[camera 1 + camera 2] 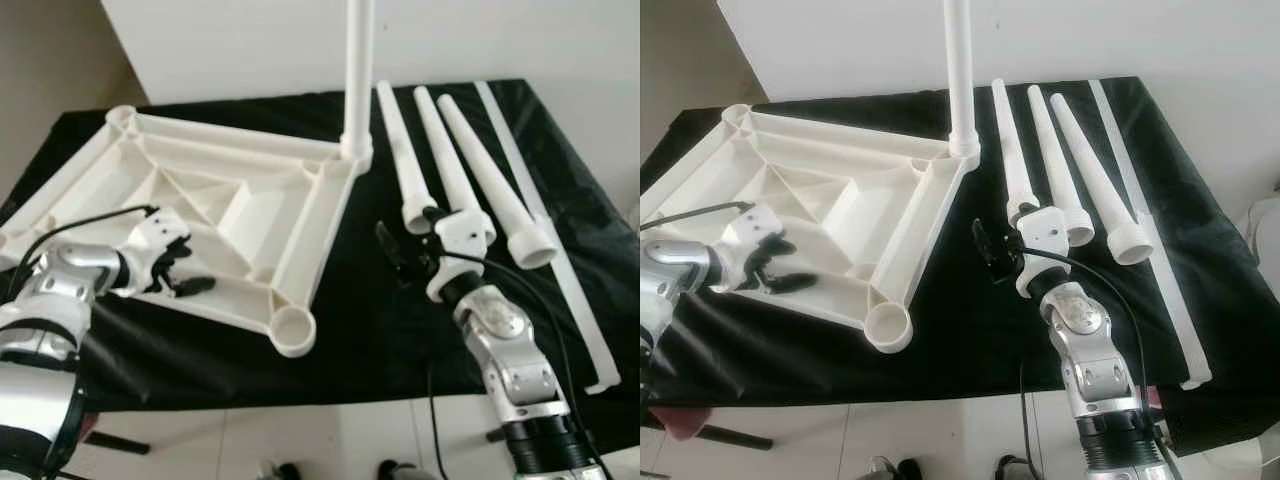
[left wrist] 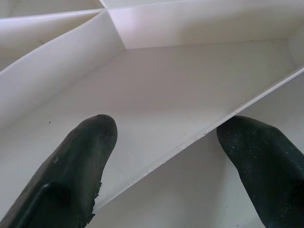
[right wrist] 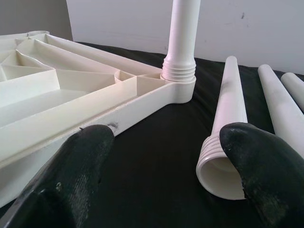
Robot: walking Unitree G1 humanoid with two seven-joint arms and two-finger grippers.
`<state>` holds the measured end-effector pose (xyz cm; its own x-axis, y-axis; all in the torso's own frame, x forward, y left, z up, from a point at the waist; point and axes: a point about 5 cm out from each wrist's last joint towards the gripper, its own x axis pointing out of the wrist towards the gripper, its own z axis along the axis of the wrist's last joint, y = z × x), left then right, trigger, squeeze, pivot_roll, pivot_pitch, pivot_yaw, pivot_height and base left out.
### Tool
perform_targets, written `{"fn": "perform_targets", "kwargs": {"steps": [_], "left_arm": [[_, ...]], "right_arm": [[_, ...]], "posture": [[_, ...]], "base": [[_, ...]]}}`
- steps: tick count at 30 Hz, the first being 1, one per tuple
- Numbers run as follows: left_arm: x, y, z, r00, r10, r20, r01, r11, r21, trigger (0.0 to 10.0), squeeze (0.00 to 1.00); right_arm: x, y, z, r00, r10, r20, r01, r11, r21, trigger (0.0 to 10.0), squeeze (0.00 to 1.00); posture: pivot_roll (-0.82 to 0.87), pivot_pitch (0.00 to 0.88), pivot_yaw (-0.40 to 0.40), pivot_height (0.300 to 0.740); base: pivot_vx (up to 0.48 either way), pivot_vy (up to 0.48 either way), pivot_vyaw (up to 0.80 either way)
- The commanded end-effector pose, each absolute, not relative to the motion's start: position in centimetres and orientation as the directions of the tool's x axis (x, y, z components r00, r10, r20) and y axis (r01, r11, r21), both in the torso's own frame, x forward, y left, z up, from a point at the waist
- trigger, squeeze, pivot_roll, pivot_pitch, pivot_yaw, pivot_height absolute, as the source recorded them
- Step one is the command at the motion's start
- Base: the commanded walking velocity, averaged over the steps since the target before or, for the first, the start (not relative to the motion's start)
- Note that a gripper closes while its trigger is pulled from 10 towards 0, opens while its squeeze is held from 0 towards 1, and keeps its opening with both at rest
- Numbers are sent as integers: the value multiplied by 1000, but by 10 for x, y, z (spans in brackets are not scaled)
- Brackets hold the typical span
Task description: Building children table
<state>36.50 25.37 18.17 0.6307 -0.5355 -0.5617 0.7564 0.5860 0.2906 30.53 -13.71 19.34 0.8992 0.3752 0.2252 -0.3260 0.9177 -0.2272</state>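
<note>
A white plastic tabletop (image 1: 330, 215) lies upside down on a black cloth, its ribs facing up. One white leg (image 1: 358, 70) stands upright, screwed into the far right corner socket. Three loose legs (image 1: 450, 160) lie side by side to its right. My left gripper (image 1: 190, 265) is over the tabletop's near left part, open, its fingers (image 2: 80, 161) either side of a thin rib (image 2: 190, 142). My right gripper (image 1: 395, 252) hovers open over the cloth between the tabletop's right edge and the threaded end of the nearest loose leg (image 3: 228, 118).
An empty round socket (image 1: 292, 330) sits at the tabletop's near corner. A long white strip (image 1: 560, 230) lies along the cloth's right side. The cloth-covered surface ends just before me, with pale floor (image 1: 300, 440) below. A white wall stands behind.
</note>
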Motion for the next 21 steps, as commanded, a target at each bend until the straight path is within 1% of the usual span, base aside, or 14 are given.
{"fn": "perform_targets", "kwargs": {"steps": [1,4,6,11,13,17,21], "left_arm": [[364,274,166,746,-338,-574,600,716,357,10000,0],[365,278,165,775,-289,-563,548,752,368,10000,0],[365,279,165,782,-280,-557,532,765,363,10000,0],[369,287,169,841,-175,-512,401,837,373,10000,0],[369,288,169,848,-159,-505,379,848,370,10000,0],[373,291,175,891,-86,-446,268,892,363,10000,0],[375,291,177,898,-73,-434,246,900,359,10000,0]], "right_arm": [[305,-135,192,899,378,222,-333,919,-212,10000,0],[305,-134,192,900,376,222,-332,919,-211,10000,0],[305,-134,192,900,376,221,-332,920,-210,10000,0],[306,-134,192,899,376,223,-333,920,-209,10000,0],[306,-134,192,899,376,223,-333,919,-209,10000,0],[307,-132,193,898,377,227,-334,920,-205,10000,0],[307,-132,192,899,374,227,-332,921,-204,10000,0]], "posture": [[-128,176,86,740],[-125,175,84,740],[-125,175,84,740],[-120,172,83,740],[-120,172,83,740],[-118,169,87,740],[-118,168,88,740]], "base": [[0,0,0],[0,0,0],[0,0,0],[0,0,0],[0,0,0],[0,0,0],[0,0,0]]}}
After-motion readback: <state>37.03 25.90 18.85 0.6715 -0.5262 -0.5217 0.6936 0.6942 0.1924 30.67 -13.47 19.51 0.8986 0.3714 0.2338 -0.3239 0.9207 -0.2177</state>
